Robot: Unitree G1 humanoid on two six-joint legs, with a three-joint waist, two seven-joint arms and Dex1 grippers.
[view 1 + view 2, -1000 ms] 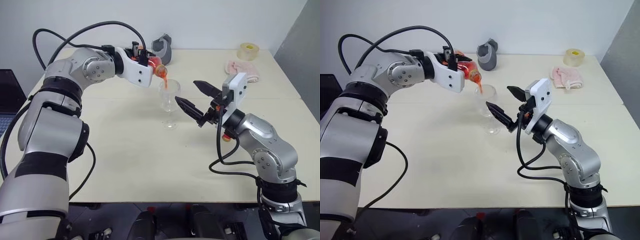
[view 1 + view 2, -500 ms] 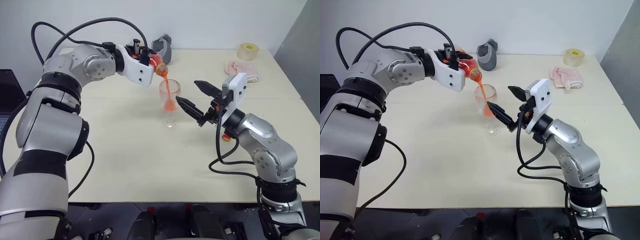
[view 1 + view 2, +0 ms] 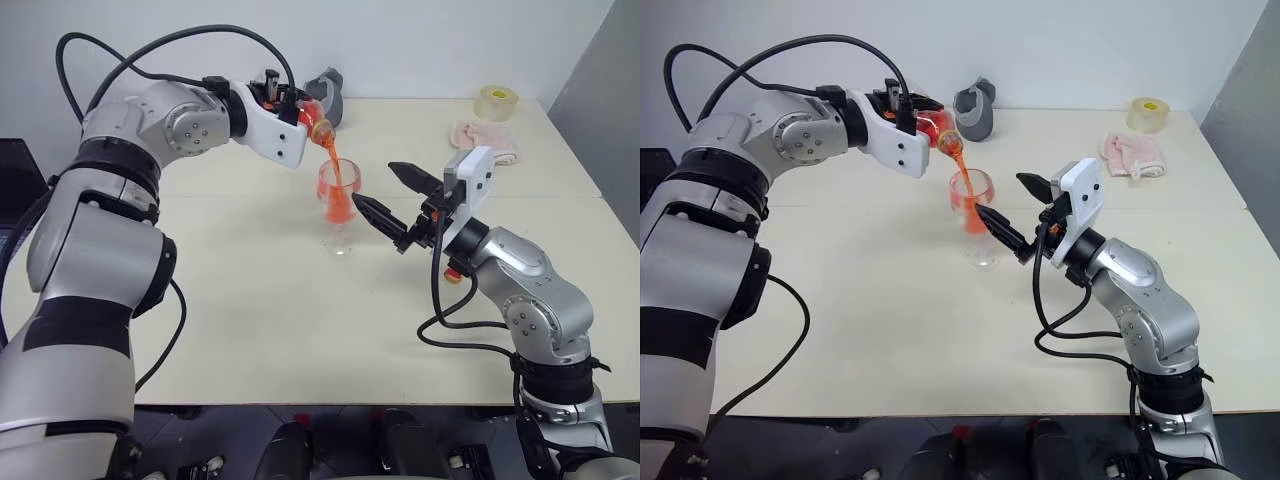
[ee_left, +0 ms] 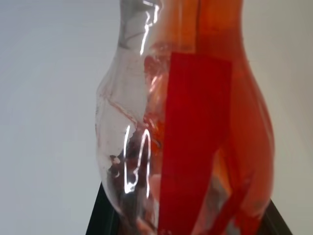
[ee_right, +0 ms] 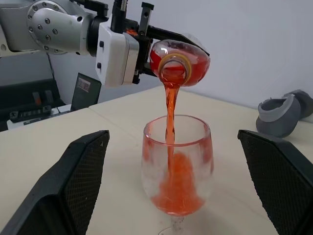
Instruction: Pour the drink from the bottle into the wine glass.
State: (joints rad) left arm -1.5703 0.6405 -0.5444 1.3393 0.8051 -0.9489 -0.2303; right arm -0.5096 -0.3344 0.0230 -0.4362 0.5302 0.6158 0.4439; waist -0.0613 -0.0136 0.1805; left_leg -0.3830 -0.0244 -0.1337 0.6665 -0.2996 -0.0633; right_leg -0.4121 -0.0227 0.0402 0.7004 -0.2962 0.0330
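Note:
The bottle [image 3: 313,122] is tipped mouth-down above the wine glass [image 3: 338,205], and my left gripper [image 3: 288,104] is shut on its body. A thin stream of the red drink [image 5: 169,105] falls from the yellowish neck into the bowl, where red liquid [image 5: 177,191] pools at the bottom and wets the walls. The glass stands upright on the table [image 3: 250,320]. My right gripper [image 3: 374,184] is open just right of the glass, both fingers pointing towards the bowl without touching it. Up close, the left wrist view has the bottle [image 4: 195,122] partly filled with red.
A grey moulded object [image 3: 328,95] sits at the back behind the bottle. A tape roll [image 3: 496,102] and a pink cloth [image 3: 485,140] lie at the back right. A dark laptop [image 3: 15,200] stands off the table's left edge.
The drink has kept streaming from the bottle into the glass, and the bowl has gone from clear to holding red liquid. The right gripper has stayed still.

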